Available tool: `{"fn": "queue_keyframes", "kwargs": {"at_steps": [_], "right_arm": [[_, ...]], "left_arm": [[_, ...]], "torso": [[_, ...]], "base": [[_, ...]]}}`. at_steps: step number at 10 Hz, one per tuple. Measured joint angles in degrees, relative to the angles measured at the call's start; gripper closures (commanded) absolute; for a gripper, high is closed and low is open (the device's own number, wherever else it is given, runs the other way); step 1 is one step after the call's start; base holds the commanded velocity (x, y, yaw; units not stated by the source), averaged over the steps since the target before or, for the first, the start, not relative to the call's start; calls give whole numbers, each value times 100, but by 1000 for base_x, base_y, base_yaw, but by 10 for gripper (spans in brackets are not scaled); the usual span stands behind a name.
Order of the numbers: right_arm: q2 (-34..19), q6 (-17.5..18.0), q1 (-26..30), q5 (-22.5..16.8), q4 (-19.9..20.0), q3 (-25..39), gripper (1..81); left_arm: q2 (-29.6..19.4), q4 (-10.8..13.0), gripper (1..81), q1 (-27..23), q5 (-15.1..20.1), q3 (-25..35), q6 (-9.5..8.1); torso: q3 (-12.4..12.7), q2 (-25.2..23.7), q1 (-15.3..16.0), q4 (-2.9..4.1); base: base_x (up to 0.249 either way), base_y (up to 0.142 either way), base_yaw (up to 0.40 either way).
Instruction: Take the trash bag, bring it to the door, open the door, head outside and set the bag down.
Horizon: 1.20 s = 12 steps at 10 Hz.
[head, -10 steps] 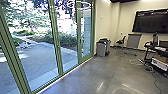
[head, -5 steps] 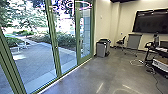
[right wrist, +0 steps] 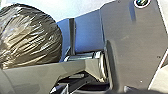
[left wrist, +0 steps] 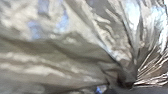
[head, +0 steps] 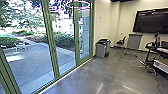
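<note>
Yard (head: 35, 61) on the left, seen through glass: grey paving, a bright sunlit patch near pale outdoor furniture (head: 20, 46). Path leads to the far side, with low shrubs (head: 63, 40) beside it and leafy trees (head: 22, 12) behind.

Green frame (head: 52, 50) of the glass wall comes next, its uprights running from near left to far middle. Pink, ring-shaped glow near the top of the glass. Pale strip along the foot of the frame, where it meets the smooth grey floor (head: 107, 72). Streaks of reflected light on the near part of the floor.

Grey bin (head: 101, 50), dark on top, stands just past the far end of the glass, near the cream wall (head: 103, 27). Right of it, a dark chair (head: 121, 42), then a grey stand (head: 134, 41) near the far wall. Large black screen (head: 151, 21) on the wall, far right. Cluttered bench (head: 161, 49) at the right; white cable (head: 136, 62) loose on the floor beside it, dark cable nearer.

Trash bag (left wrist: 75, 50), dark and shiny, close at the left wrist, its film gathered into tight pleats; also beside the robot's own body, partly behind the jointed bar (right wrist: 45, 77). Left hand: cannot tell whether clenched or released. Right hand: cannot tell either.
</note>
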Motion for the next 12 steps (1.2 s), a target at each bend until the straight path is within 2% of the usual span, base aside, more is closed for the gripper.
{"fn": "queue_keyframes", "kwargs": {"at_steps": [9,12], "right_arm": [[4,0,0,2,0,-6,10],[1,0,0,5,0,-11,10]], "left_arm": [[-2,0,811,0,0,0,0],[10,0,811,2,0,0,0]], "torso": [[0,0,0,0],[0,0,2,0]], "base": [[152,-69,0],[152,0,0]]}}
